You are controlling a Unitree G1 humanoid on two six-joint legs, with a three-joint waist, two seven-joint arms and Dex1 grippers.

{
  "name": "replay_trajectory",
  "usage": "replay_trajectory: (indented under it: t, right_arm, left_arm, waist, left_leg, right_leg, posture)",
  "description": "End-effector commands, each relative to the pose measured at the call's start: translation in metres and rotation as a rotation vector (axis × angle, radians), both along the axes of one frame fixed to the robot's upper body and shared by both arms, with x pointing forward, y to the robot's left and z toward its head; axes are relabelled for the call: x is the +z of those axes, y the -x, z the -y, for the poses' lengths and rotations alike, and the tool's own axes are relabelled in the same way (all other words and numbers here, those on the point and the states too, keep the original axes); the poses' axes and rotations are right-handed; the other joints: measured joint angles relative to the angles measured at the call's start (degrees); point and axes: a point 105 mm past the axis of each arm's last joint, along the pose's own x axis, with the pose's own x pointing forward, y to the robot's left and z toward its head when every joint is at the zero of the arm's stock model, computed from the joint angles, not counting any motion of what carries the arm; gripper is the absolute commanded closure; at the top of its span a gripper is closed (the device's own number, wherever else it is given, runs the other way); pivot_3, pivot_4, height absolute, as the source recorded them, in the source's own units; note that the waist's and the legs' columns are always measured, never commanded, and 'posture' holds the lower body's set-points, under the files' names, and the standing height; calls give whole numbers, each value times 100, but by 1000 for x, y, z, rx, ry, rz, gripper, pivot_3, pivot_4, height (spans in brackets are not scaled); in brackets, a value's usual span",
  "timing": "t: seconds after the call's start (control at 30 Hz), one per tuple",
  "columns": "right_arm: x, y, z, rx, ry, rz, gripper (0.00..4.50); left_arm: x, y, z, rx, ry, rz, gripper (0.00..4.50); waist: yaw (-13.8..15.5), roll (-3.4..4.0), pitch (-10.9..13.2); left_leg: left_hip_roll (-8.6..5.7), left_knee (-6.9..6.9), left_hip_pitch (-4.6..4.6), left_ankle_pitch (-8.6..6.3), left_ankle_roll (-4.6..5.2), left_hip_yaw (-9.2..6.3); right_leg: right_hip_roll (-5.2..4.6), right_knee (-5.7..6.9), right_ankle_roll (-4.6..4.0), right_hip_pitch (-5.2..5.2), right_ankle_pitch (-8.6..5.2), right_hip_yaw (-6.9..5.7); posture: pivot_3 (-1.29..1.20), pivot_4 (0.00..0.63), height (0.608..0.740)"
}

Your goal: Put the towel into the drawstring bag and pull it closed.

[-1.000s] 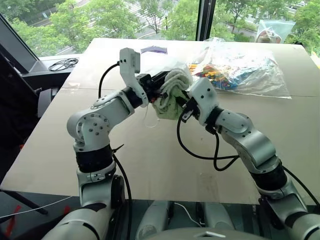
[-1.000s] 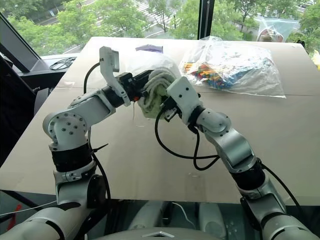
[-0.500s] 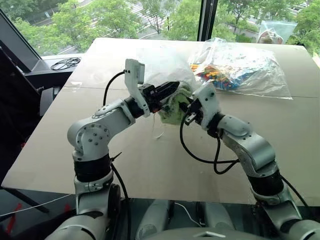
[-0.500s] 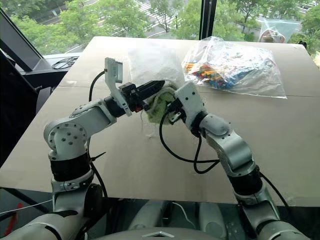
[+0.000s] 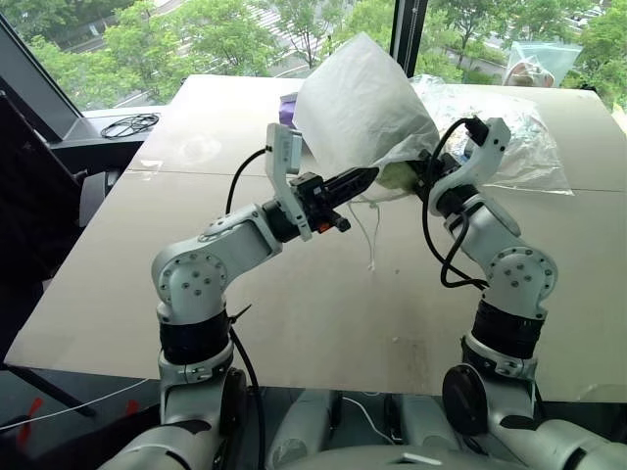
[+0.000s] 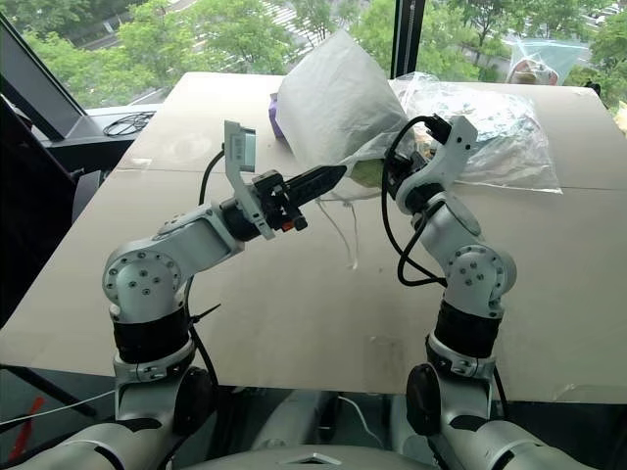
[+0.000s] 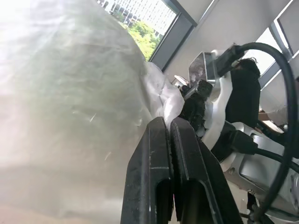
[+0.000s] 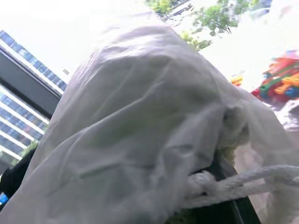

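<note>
Above the middle of the table (image 5: 294,323), the bag (image 5: 358,108) is held up in the air between the two grippers, its closed end standing up and its mouth hanging toward the robot. The left gripper (image 5: 367,177) has its fingers pressed together on the bag's lower rim; the left wrist view shows no gap between them and the fabric lying against them. The right gripper (image 5: 426,168) is tucked under the mouth on the right, fingers nearly together and apparently pinching the rim, though fabric hides what exactly they grip. The towel (image 5: 397,176) shows as a pale green patch just inside the mouth, between the grippers. The cords (image 5: 370,225) hang loose below the opening, not pulled. So the towel seems to be partly or mostly in, while the mouth remains open: what is left is settling the towel deeper and drawing the cords tight. A clear sack of coloured pieces (image 5: 534,147) lies far right.
</note>
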Motion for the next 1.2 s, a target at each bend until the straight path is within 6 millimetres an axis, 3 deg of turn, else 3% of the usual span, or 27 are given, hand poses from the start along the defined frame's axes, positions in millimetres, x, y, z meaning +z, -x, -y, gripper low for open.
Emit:
replay_trajectory:
  t: [0.03, 0.13, 0.17, 0.2, 0.4, 0.67, 0.87, 0.97, 1.03, 1.1, 1.2]
  right_arm:
    - [29, 16, -51, 174, -204, 14, 4491]
    - [21, 18, -52, 182, -81, 14, 4491]
    - [19, 19, -52, 182, -66, 14, 3508]
    - [17, 20, -50, 180, -45, 14, 3339]
    - [0, 25, -39, 188, 183, 34, 676]
    - [-15, 58, -23, 439, 398, 119, 676]
    - [11, 70, 11, 445, 330, 269, 676]
    - [-19, 59, 38, 364, 544, 239, 676]
    - [-47, 52, 49, 348, 803, 243, 676]
    - [-71, 49, 44, 407, 947, 245, 676]
    - [-81, 35, 39, 373, 976, 268, 676]
  left_arm:
    - [14, 4, 15, -44, 30, 51, 4500]
    - [16, 1, 20, -55, 38, 60, 4500]
    - [16, -1, 19, -51, 39, 62, 4500]
    - [17, -4, 18, -43, 37, 65, 4500]
    - [23, -19, -4, 23, 24, 108, 4500]
    - [21, -34, -26, 92, -19, 124, 4500]
    - [21, -37, -25, 96, -23, 132, 4500]
    - [23, -36, -24, 94, -23, 136, 4500]
    - [22, -36, -24, 91, -25, 136, 4500]
    - [22, -35, -23, 87, -27, 132, 4500]
    - [21, -34, -23, 85, -30, 130, 4500]
  waist:
    - [-6, 0, 0]
    - [-29, 0, 0]
    - [-38, 0, 0]
    - [-42, 0, 0]
    - [-26, 0, 0]
    - [6, -2, 1]
    - [7, -6, 5]
    - [44, -11, 8]
    - [50, -17, 11]
    - [6, -19, 16]
    - [-41, -26, 21]
  left_leg:
    - [2, -1, 0, 0, 0, 2]
    - [7, -3, 0, 0, 1, 22]
    - [7, -3, 1, 0, 2, 30]
    - [9, -2, 0, 0, 3, 35]
    - [10, 3, -1, -5, 11, 43]
    - [10, 6, -5, -14, 27, 44]
    - [11, 5, -9, -16, 29, 45]
    - [12, 6, -10, -17, 30, 42]
    - [12, 7, -12, -18, 31, 41]
    - [12, 7, -11, -18, 31, 44]
    - [22, 8, -8, -17, 30, 51]
  right_leg:
    - [1, 3, 0, -4, 0, 2]
    - [4, 21, -1, -18, -1, 18]
    - [4, 30, -1, -23, -1, 27]
    - [6, 35, -1, -28, -1, 33]
    - [10, 37, -1, -30, -1, 41]
    - [8, 31, 0, -31, -2, 42]
    - [6, 26, 1, -31, -2, 41]
    - [5, 21, 3, -28, -3, 34]
    - [5, 4, 4, -21, -3, 28]
    - [5, -8, 6, -16, -2, 28]
    - [11, -4, 6, -18, -2, 37]
  posture:
    - [0, 150, 739]
    - [0, 150, 739]
    - [0, 150, 739]
    - [0, 150, 739]
    - [0, 150, 739]
    - [0, 150, 739]
    - [0, 150, 739]
    - [0, 150, 739]
    - [0, 150, 739]
    - [0, 150, 739]
    - [0, 150, 739]
